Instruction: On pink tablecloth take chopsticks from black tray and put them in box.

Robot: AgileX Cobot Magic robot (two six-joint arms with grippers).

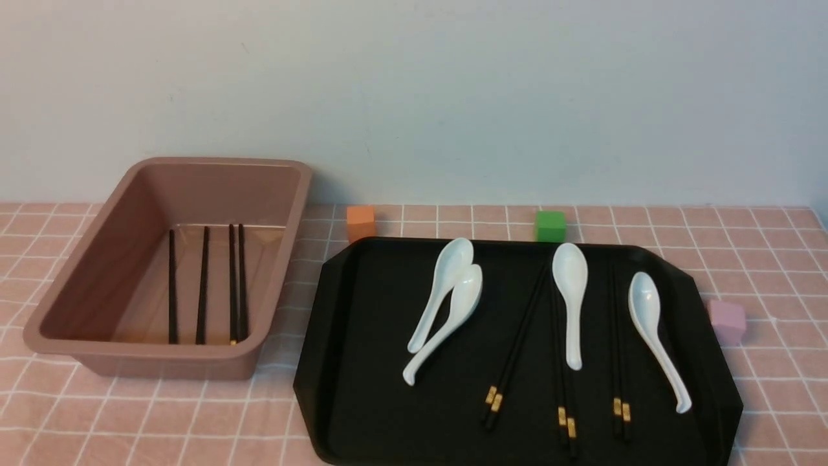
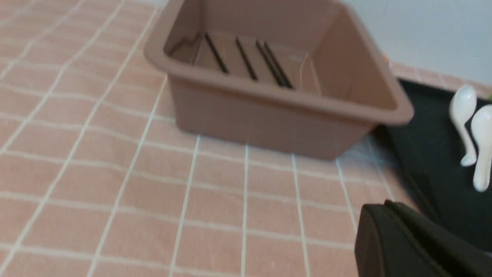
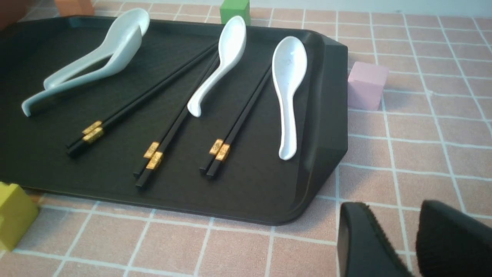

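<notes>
Three pairs of black chopsticks with gold bands lie on the black tray on the pink tablecloth, between white spoons. They also show in the right wrist view. Several more chopsticks lie inside the box on the left. Neither gripper shows in the front view. My left gripper is shut and empty, low over the cloth in front of the box. My right gripper is open and empty, over the cloth just off the tray's near right corner.
Several white spoons lie on the tray among the chopsticks. An orange cube and a green cube stand behind the tray. A pink cube stands at its right. A yellow cube stands near the tray's front edge.
</notes>
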